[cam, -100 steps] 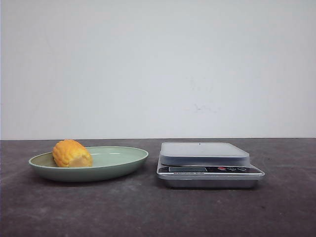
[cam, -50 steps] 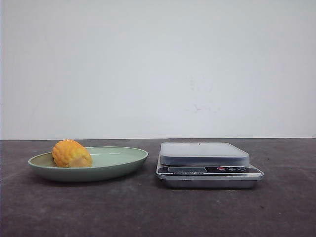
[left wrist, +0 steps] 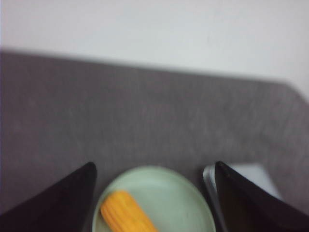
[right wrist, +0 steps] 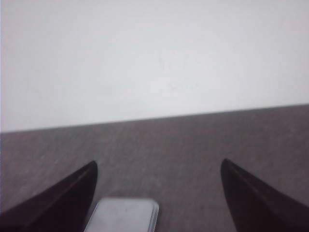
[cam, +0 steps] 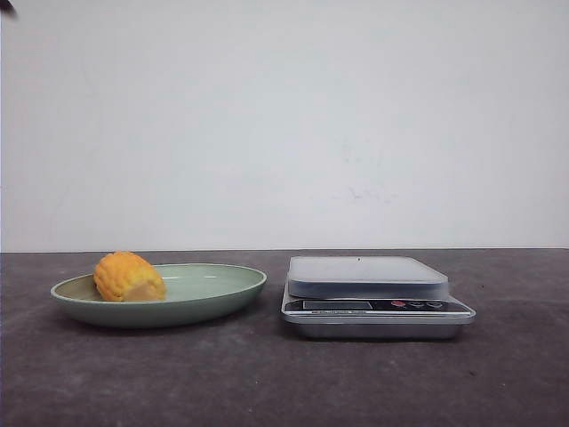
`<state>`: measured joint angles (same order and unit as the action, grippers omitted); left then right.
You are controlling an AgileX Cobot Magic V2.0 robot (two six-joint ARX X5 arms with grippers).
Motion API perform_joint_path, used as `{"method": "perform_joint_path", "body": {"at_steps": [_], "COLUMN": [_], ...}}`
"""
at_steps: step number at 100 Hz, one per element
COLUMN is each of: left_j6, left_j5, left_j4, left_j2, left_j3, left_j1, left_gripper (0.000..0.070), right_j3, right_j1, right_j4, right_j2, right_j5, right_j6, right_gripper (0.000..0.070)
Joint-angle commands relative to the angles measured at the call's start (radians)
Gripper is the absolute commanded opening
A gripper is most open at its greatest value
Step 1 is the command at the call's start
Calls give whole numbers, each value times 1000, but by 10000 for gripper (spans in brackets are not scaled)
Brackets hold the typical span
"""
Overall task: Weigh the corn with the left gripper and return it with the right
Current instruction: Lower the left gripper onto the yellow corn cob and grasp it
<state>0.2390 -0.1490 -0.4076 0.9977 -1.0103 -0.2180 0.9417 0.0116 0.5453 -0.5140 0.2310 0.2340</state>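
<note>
The left gripper [left wrist: 153, 193] is spread wide and holds nothing, its two black fingers [left wrist: 63, 200] framing the pale green plate [left wrist: 183, 193] below it. The corn [cam: 130, 277] lies on its side in the left part of that plate, its pale cut end turned toward the plate's middle. The right gripper [right wrist: 157, 193] is likewise spread wide and holds nothing, above a corner of the kitchen scale [cam: 377, 295]. The scale stands on the dark bench [cam: 267, 374] just right of the plate, its platform bare.
</note>
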Motion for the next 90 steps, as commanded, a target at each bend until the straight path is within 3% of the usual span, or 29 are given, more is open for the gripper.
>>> {"method": "perform_joint_path", "body": {"at_steps": [1, 48, 84, 90], "left_j6": [-14, 25, 65, 65], "left_j5": [13, 191, 195, 195], "left_j4": [11, 3, -26, -19], "left_j2": [76, 502, 633, 637], "left_j3": [-16, -16, -16, -16], "left_j1": [-24, -178, -206, -216], "left_gripper": [462, 463, 462, 426], "right_j3": [18, 18, 18, 18], "right_j1": [1, 1, 1, 1], "right_j4": [1, 11, 18, 18], "right_j2": [-14, -40, -40, -40], "right_j5": [10, 12, 12, 12], "right_j6": [-18, -26, -32, -32], "right_gripper": [513, 515, 515, 515]}}
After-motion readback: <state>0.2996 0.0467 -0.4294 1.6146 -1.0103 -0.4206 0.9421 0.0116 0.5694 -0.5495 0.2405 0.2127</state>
